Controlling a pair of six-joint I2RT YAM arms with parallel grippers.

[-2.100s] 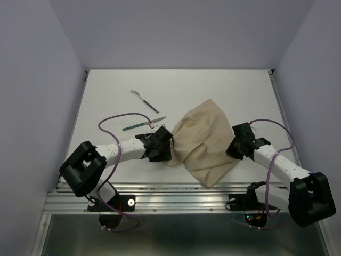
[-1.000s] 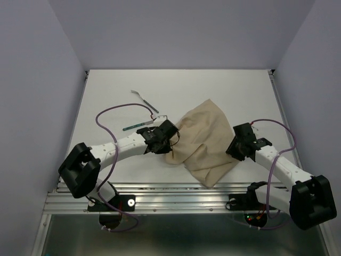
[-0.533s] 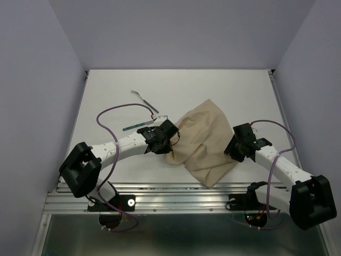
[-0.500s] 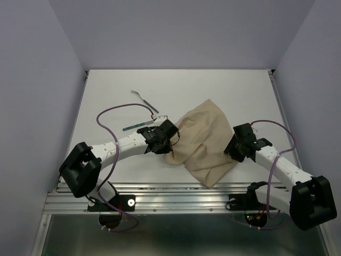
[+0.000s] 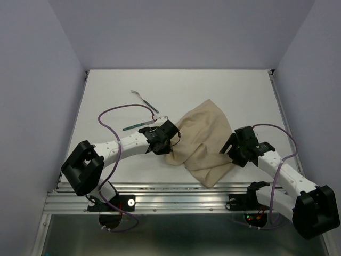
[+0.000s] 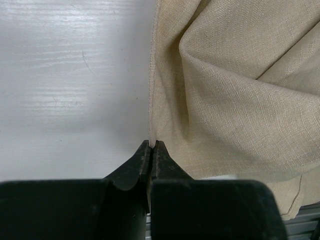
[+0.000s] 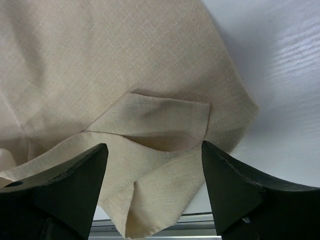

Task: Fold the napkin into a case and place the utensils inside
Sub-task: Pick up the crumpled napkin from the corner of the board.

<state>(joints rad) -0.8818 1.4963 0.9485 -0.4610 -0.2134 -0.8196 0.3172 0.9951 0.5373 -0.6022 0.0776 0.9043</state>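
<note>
The napkin (image 5: 205,140) lies rumpled on the near middle of the counter (image 5: 240,90), one corner flopped over but no case shaped. The utensils (image 5: 145,100) lie bare on the counter to its far left, so by my reading both the folding and the loading are left to do. The left gripper (image 6: 151,146) sits at the cloth's left hem, jaws pressed together and seemingly nipping that hem, though the tips hide it; the right gripper (image 7: 155,150) hovers over the near right corner, jaws spread wide around nothing.
</note>
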